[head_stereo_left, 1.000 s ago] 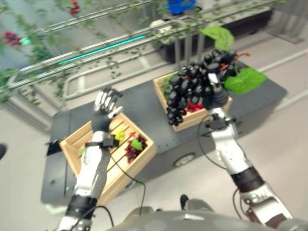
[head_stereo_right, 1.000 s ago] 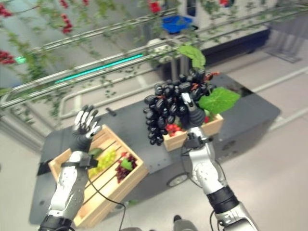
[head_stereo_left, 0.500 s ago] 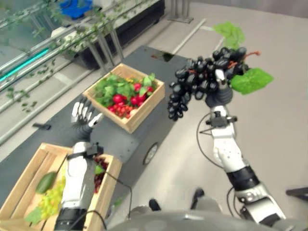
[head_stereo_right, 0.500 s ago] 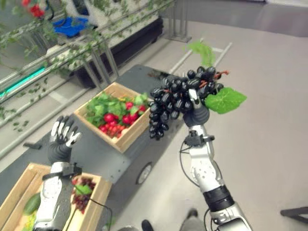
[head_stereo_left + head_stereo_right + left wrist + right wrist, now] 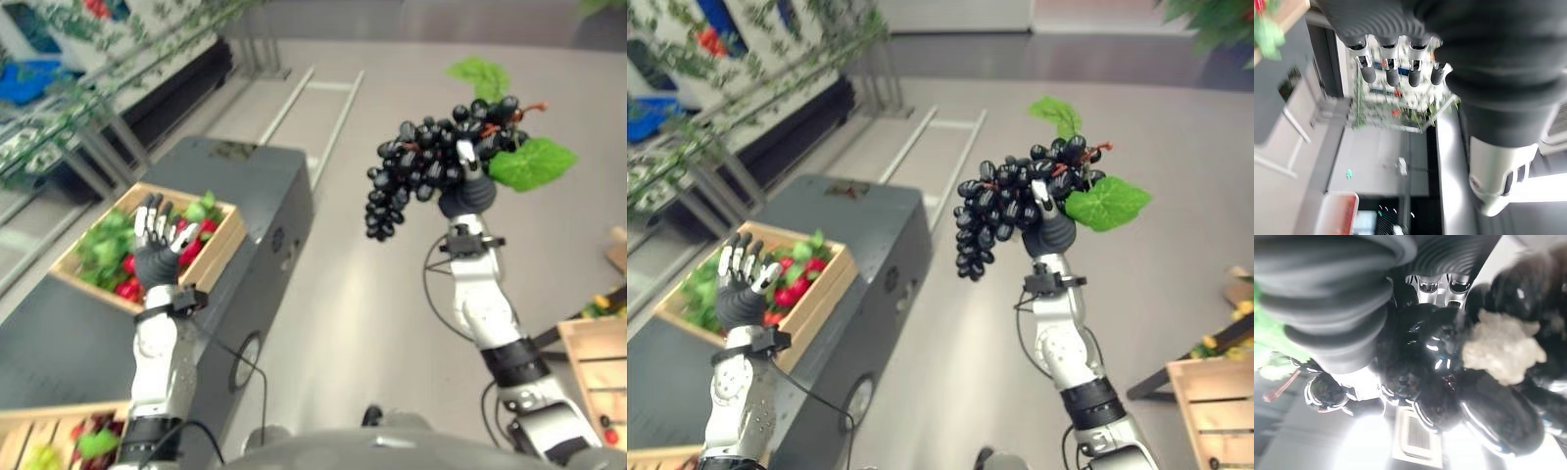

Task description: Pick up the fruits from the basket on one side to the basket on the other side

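My right hand is raised high over the bare floor and is shut on a bunch of black grapes with green leaves; the bunch hangs to the hand's left. In the right wrist view the grapes press against the curled fingers. My left hand is held up, open and empty, in front of a wooden basket of red fruit and green leaves on the dark grey table. Another wooden basket with dark red grapes shows at the lower left. A third wooden crate stands at the right edge.
The dark table ends at a corner between my arms. To its right the grey floor runs wide under the held grapes. Metal rails with leafy vines run along the far left.
The whole view has swung to the right: the table and baskets have slid left and a crate has come in at the right edge. The right hand still holds the grapes up; the left stays raised.
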Motion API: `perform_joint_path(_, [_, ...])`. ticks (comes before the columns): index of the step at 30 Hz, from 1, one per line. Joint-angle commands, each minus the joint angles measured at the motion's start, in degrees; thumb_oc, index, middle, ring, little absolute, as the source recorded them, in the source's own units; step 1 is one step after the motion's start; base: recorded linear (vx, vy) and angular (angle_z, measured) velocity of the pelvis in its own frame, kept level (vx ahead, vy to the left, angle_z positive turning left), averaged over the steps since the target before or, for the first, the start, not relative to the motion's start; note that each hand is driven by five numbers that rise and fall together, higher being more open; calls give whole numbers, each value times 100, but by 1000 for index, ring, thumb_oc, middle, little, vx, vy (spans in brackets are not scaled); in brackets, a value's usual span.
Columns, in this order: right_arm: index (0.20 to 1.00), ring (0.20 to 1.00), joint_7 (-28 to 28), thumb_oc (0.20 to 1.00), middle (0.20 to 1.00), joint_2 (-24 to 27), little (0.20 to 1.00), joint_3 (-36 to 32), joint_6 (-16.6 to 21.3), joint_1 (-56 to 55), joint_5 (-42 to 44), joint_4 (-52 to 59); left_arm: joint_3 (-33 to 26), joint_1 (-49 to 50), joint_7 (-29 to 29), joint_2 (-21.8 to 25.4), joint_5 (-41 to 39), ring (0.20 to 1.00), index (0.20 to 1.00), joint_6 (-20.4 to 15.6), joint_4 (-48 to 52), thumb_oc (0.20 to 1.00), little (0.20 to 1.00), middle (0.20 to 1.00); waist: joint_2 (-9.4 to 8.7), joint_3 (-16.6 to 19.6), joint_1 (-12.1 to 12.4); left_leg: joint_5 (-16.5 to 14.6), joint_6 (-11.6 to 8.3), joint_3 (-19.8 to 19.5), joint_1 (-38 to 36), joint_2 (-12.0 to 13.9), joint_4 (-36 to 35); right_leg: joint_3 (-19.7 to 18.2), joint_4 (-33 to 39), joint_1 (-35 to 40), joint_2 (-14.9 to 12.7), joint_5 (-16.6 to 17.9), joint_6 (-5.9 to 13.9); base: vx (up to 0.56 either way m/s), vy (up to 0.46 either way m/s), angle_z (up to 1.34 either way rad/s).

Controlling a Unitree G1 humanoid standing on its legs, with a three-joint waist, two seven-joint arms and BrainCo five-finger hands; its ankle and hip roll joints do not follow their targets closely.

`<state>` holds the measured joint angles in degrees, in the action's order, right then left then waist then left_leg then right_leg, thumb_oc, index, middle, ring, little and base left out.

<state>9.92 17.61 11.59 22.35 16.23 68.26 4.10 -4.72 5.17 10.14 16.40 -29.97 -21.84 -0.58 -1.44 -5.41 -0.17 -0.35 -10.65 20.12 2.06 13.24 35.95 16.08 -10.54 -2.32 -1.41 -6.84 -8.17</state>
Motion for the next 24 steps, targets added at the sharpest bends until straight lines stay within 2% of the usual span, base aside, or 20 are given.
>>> perform_joint_path(1, [200, 200, -27, 200, 200, -15, 200, -312, 329, 382, 2, 466, 74, -200, 225, 251, 345, 1000, 1000, -272, 250, 1000, 1000, 1000, -224, -157, -3, 61, 397, -255, 589, -826, -368, -102, 984, 689, -242, 377, 948, 125, -106, -106])
perform_joint_path(3, [200, 200, 25, 200, 200, -23, 200, -351, 339, 302, 30, 476, 0, -193, 280, 251, 404, 1000, 1000, -293, 235, 1000, 1000, 1000, -263, -155, 19, -65, 587, -318, 715, -835, -937, -295, 987, 709, -170, 377, 1017, 150, -24, -86])
perform_joint_path(4, [200, 200, 5, 200, 200, -26, 200, -309, 344, 280, -67, 466, 17, -201, 351, 249, 479, 1000, 1000, -302, 234, 1000, 1000, 1000, -231, -166, 72, -136, 673, -613, 836, -1007, -1317, -434, 976, 735, -132, 357, 1053, 286, 29, -101])
perform_joint_path(5, [200, 200, 5, 200, 200, -69, 200, -246, 348, 380, -104, 336, 7, -172, 380, 257, 599, 1000, 1000, -306, 292, 1000, 1000, 1000, -178, -173, 294, 3, 692, -1609, 1135, -1689, -1847, -878, 1024, 823, 21, 361, 1080, 283, 25, -118])
perform_joint_path(6, [200, 200, 9, 200, 200, -102, 200, -218, 373, 439, -72, 261, -35, -158, 378, 259, 596, 1000, 1000, -335, 331, 1000, 1000, 1000, -153, -152, 340, 147, 686, -1833, 1149, -1765, -2100, -1024, 1025, 824, 109, 370, 1082, 227, 5, -163])
perform_joint_path(9, [200, 200, 2, 200, 200, -138, 200, -253, 378, 444, -103, 285, -126, -140, 425, 274, 655, 1000, 1000, -359, 357, 1000, 1000, 1000, -127, -126, 335, 219, 757, -1817, 1016, -1810, -2335, -1211, 974, 861, 178, 327, 1101, 169, 22, -149])
perform_joint_path(11, [200, 200, 28, 200, 200, -184, 200, -251, 337, 427, -87, 328, -155, -86, 377, 272, 649, 1000, 1000, -362, 401, 1000, 1000, 1000, -63, -32, 331, 118, 897, -1753, 642, -1806, -2716, -1375, 923, 883, 224, 243, 1151, 243, 130, -104])
perform_joint_path(13, [200, 200, 13, 200, 200, -208, 200, -309, 339, 376, -110, 326, -171, -45, 381, 255, 706, 1000, 1000, -359, 456, 1000, 1000, 1000, -1, 82, 261, 69, 999, -1576, 288, -1822, -3056, -1469, 806, 915, 172, 175, 1267, 277, 188, -117])
perform_joint_path(15, [200, 200, -31, 200, 200, -261, 200, -384, 342, 346, -199, 362, -191, -47, 433, 310, 812, 1000, 1000, -330, 506, 1000, 1000, 1000, 104, 84, 175, -35, 1136, -1248, -104, -1765, -3350, -1390, -156, 590, 58, 183, 1565, 208, 175, -78])
perform_joint_path(16, [200, 200, -35, 200, 200, -261, 200, -384, 342, 351, -202, 363, -193, -53, 433, 310, 812, 1000, 1000, -331, 503, 1000, 1000, 1000, 110, 93, 192, -14, 1134, -1231, -86, -1754, -3361, -1407, -168, 554, 68, 199, 1561, 98, 137, -75])
perform_joint_path(17, [200, 200, -64, 200, 200, -324, 200, -404, 391, 402, -214, 346, -185, -92, 477, 380, 903, 1000, 1000, -347, 514, 1000, 1000, 1000, 157, -2, 114, -98, 1195, -1034, -358, -1710, -3498, -1290, -816, 168, -106, 554, 1986, 36, 72, -76])
perform_joint_path(18, [200, 200, -64, 200, 200, -325, 200, -403, 391, 410, -215, 345, -188, -100, 478, 381, 904, 1000, 1000, -348, 511, 1000, 1000, 1000, 163, 5, 130, -77, 1192, -1017, -339, -1697, -3506, -1306, -808, 142, -92, 583, 1981, 88, 130, -96])
perform_joint_path(19, [200, 200, -107, 200, 200, -361, 200, -361, 414, 435, -268, 344, -167, -128, 513, 468, 934, 1000, 1000, -377, 521, 1000, 1000, 1000, 253, -85, 46, -119, 1228, -864, -526, -1588, -3589, -1010, -1246, -234, -233, 785, 2069, 30, 55, -84])
perform_joint_path(20, [200, 200, -112, 200, 200, -362, 200, -359, 414, 438, -273, 345, -168, -134, 514, 468, 934, 1000, 1000, -381, 515, 1000, 1000, 1000, 244, -85, 53, -118, 1230, -854, -526, -1598, -3598, -1023, -1299, -266, -244, 760, 2069, 64, 94, -76])
perform_joint_path(21, [200, 200, -112, 200, 200, -379, 200, -315, 406, 435, -295, 336, -187, -146, 536, 501, 939, 1000, 1000, -382, 523, 1000, 1000, 1000, 263, -139, 48, -172, 1229, -768, -630, -1578, -3641, -660, -1384, -414, -386, 694, 2017, 110, 88, -42])
perform_joint_path(22, [200, 200, -95, 200, 200, -431, 200, -250, 382, 436, -268, 349, -256, -96, 545, 519, 965, 1000, 1000, -389, 574, 1000, 1000, 1000, 331, -121, 101, -243, 1174, -497, -819, -1517, -3817, 289, -1035, -555, -757, 593, 1858, 106, 84, -27])
perform_joint_path(23, [200, 200, -94, 200, 200, -432, 200, -248, 382, 438, -268, 349, -259, -95, 545, 519, 965, 1000, 1000, -388, 576, 1000, 1000, 1000, 336, -113, 97, -222, 1171, -498, -803, -1507, -3822, 299, -998, -555, -742, 624, 1846, 246, 37, -50])
perform_joint_path(24, [200, 200, -62, 200, 200, -405, 200, -229, 382, 429, -185, 344, -312, 17, 487, 503, 916, 1000, 1000, -409, 651, 1000, 1000, 1000, 356, -64, 132, -323, 1102, -407, -961, -1487, -3999, 759, -569, -679, -825, 565, 1789, 217, -53, -74])
